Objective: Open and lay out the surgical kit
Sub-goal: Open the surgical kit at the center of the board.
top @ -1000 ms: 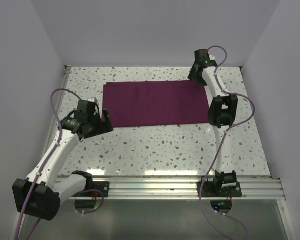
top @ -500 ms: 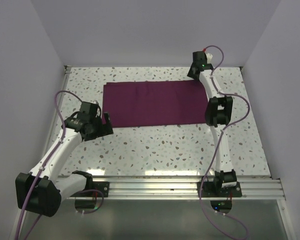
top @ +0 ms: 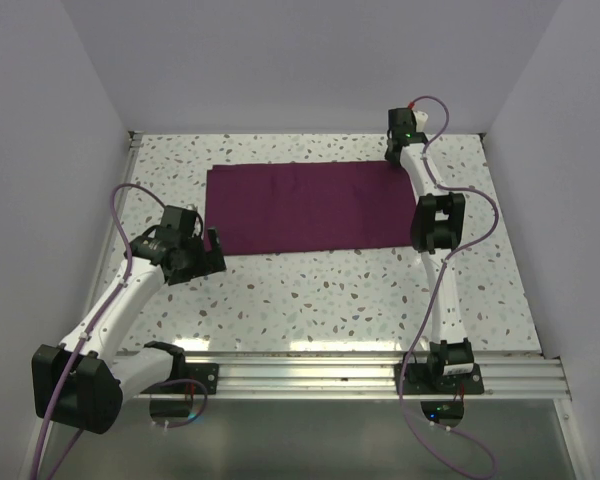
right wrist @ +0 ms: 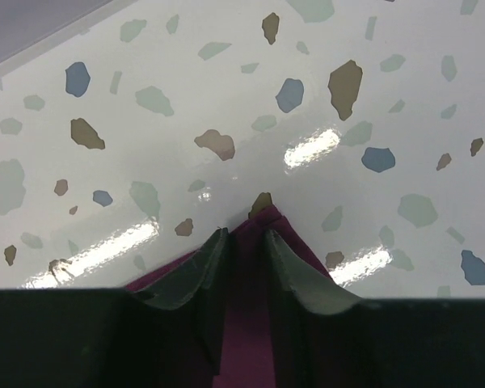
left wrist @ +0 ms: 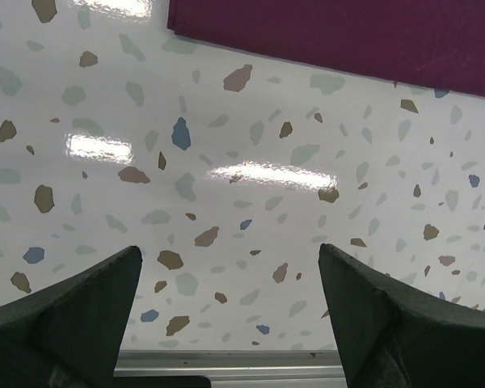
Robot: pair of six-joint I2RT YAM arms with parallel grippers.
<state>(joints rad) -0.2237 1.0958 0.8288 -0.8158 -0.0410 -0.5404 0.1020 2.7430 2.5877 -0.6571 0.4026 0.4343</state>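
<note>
The surgical kit is a dark purple cloth wrap point(top: 310, 205), lying flat and folded shut on the far half of the speckled table. What is inside it is hidden. My right gripper point(top: 399, 152) is down on the wrap's far right corner. In the right wrist view its fingers point(right wrist: 202, 267) stand close together with the corner of the wrap point(right wrist: 250, 323) pinched between them. My left gripper point(top: 209, 252) hovers just off the wrap's near left corner. In the left wrist view it point(left wrist: 230, 275) is open over bare table, the wrap's edge point(left wrist: 347, 32) at the top.
A metal rail point(top: 330, 370) runs along the near edge behind the arm bases. Pale walls close in the table on the left, back and right. A raised metal strip point(top: 130, 145) marks the far left corner. Purple cables loop from both arms.
The right gripper has moved slightly back onto the wrap's far right corner and its jaws have narrowed onto the cloth. The left arm has shifted a little and stays open.
</note>
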